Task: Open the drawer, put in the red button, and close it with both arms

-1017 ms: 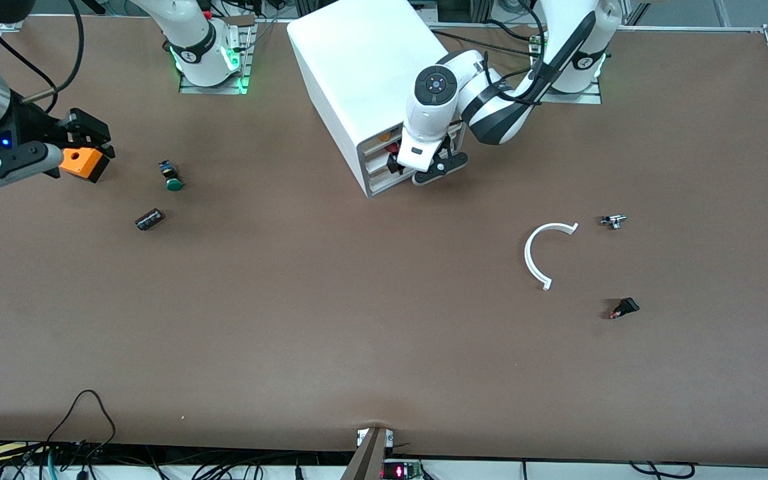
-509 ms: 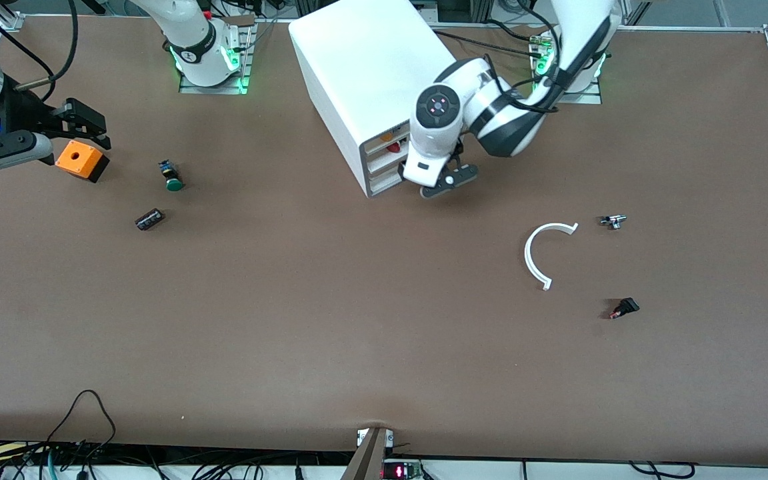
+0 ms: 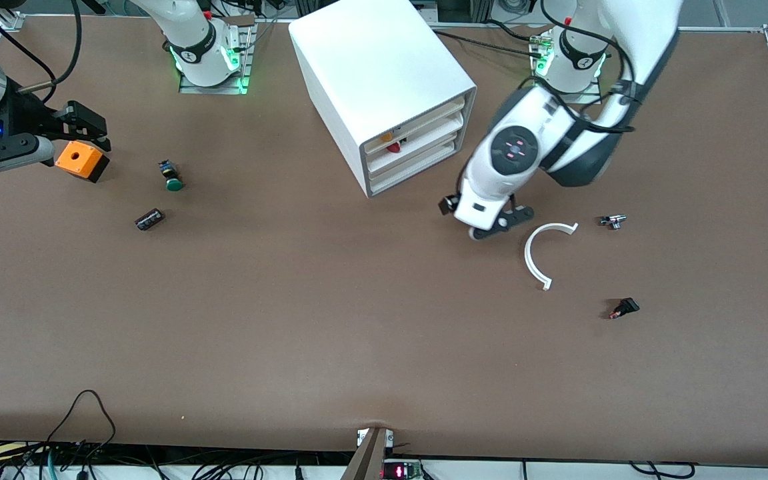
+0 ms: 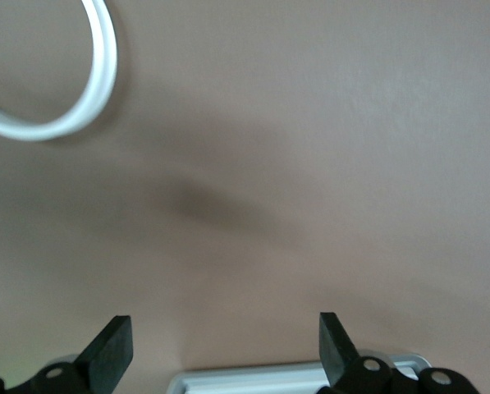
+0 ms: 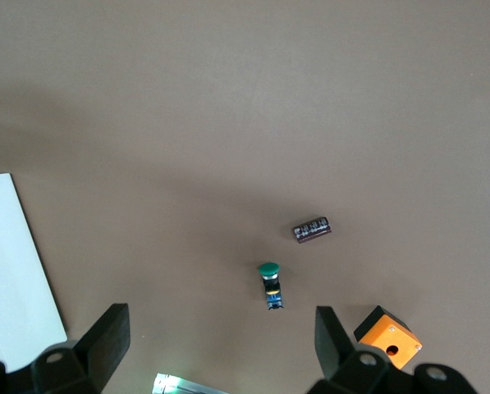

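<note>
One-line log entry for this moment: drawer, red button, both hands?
drawer: shut | red button: in drawer | left hand: open, empty, beside white arc | right hand: open, over orange box

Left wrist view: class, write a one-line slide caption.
Open left claw over bare brown table, white curved strip nearby.

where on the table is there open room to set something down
The widest bare patch is the whole strip nearest the front camera, below the white curved strip and the dark cylinder. Also bare: between the green button and the cabinet. It is crowded around the left hand and the orange box beside the right hand.
</note>
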